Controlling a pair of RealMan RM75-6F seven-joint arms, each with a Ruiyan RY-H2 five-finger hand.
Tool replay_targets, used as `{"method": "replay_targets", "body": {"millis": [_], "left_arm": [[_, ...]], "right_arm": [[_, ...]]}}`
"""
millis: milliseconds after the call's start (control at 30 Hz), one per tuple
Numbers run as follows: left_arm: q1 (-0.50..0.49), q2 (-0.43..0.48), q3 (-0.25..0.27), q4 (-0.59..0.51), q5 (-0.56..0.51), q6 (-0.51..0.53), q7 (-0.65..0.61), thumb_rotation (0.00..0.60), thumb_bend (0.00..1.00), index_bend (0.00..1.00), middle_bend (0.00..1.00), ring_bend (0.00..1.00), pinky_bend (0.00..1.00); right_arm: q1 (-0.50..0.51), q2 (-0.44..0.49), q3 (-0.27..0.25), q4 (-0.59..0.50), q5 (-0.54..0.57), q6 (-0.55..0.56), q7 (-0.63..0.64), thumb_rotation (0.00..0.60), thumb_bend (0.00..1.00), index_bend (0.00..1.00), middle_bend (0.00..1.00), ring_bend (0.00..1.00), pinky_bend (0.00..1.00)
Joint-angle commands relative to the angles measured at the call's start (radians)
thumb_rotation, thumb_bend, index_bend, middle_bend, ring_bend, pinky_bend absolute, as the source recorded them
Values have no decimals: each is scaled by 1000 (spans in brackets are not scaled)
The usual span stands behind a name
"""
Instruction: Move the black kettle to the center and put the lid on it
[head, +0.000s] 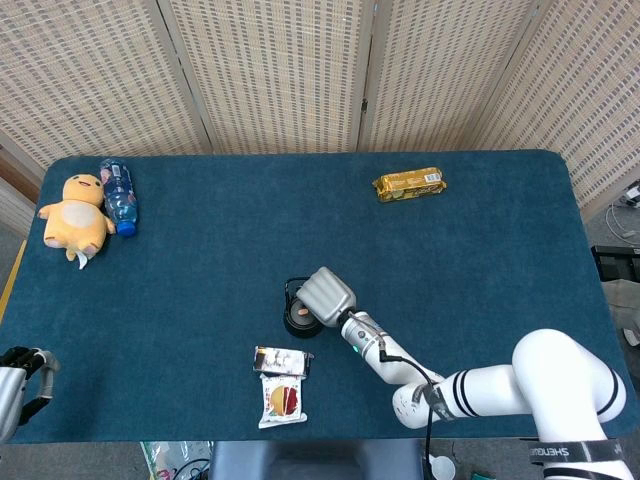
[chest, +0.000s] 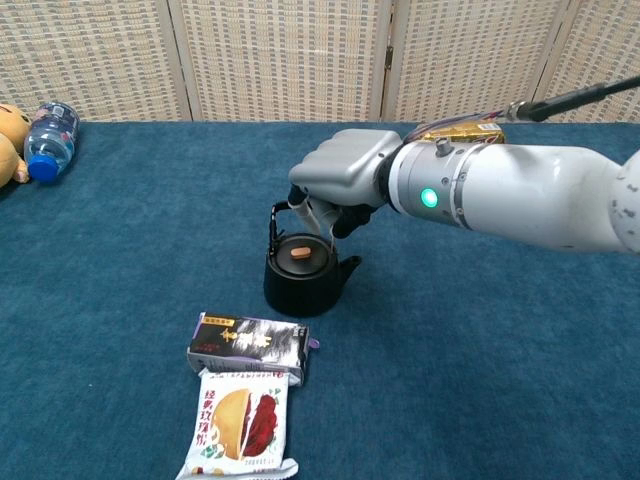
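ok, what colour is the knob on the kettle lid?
Orange-brown knob on the black lid; clearest in the chest view.

A glossy black round kettle (chest: 303, 282) with an orange-brown knob on its lid (chest: 300, 254) sits on a deep teal cloth-covered table (chest: 120, 260). A silver-grey robot hand (chest: 335, 180) joins a white arm with a green light. A yellow plush toy (head: 76, 212), a blue-capped clear bottle (head: 118, 193) and a shiny gold wrapped packet (head: 409, 184) lie before beige woven screens (head: 270, 70).

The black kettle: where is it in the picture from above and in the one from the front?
Head view: black kettle just below centre, partly under the right hand.
Chest view: kettle centre-left, under that hand.
Shared landmark: the snack packets just in front of it.
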Motion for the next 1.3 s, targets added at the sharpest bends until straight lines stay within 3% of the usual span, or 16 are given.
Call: {"method": "replay_targets", "body": {"millis": [33,167,333,433,533,633,767,867,1033,1300], "left_arm": [[0,0,0,0,-1,-1,2,600,558,576,579,422,584],[-1,-2,1,-1,1,-4,8,600,559,576,579,422,584],[-3,-5,2,-3,2,-8,18,600,559,576,579,422,584],[-6,-8,2,-6,0,-15,30,600,559,576,579,422,584],[-8,-10,2,-9,0,-19,39,600,559,576,579,422,584],[-10,-12,1,-11,-2,-22,47,600,558,576,579,422,584],[-14,-15,0,-14,-7,-32,57,600,558,576,579,422,584],[-18,-16,-1,-16,-11,-40,59,600,558,576,579,422,584],[-23,-18,-1,-17,-9,-45,58,600,559,576,579,422,585],[-33,-23,2,-4,14,-44,35,600,559,576,579,422,585]], "right_arm": [[-8,17,0,-27,-22,16,5,600,986,453,1000,1000,1000],[-28,56,-10,-86,-70,58,6,600,977,453,1000,983,1000],[-77,131,-37,-185,-144,136,10,600,875,453,937,836,994],[-121,189,-61,-240,-255,176,55,600,759,462,845,765,973],[-174,240,-85,-271,-380,215,134,600,739,496,799,733,945],[-218,284,-109,-300,-459,257,157,600,731,499,718,665,875],[-291,350,-145,-358,-547,331,147,600,611,499,585,561,745],[-349,390,-171,-387,-612,384,157,600,576,499,519,513,671],[-462,417,-195,-383,-685,496,163,600,552,499,502,472,587],[-628,481,-232,-345,-708,591,263,600,552,499,504,469,580]]}}
